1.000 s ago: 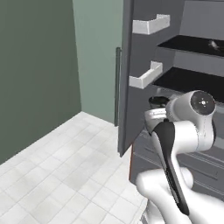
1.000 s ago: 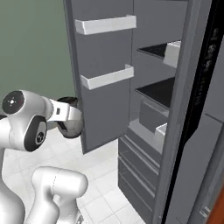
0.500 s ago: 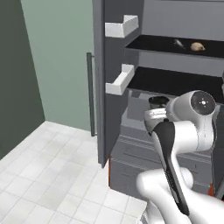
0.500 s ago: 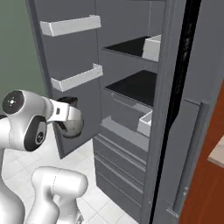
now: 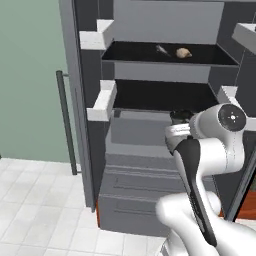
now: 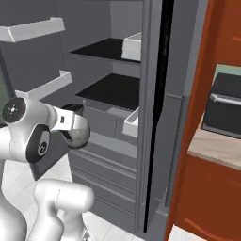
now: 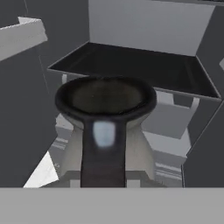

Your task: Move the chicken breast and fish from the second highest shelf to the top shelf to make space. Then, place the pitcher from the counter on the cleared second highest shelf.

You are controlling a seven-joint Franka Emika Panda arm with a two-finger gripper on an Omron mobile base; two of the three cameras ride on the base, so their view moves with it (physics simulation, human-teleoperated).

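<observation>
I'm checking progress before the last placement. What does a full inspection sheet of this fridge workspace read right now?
Surface: second highest shelf bare, black.
Job's things: chicken breast and fish lie apart on the top shelf; pitcher held upright in front of the open fridge, at about the cleared shelf's level.
Clutter: white door bins, grey drawers.
Grippers: gripper jaws shut on the pitcher.
Cables: nothing seen.
Surroundings: green wall, white tiled floor, counter with red-brown cabinets.
</observation>
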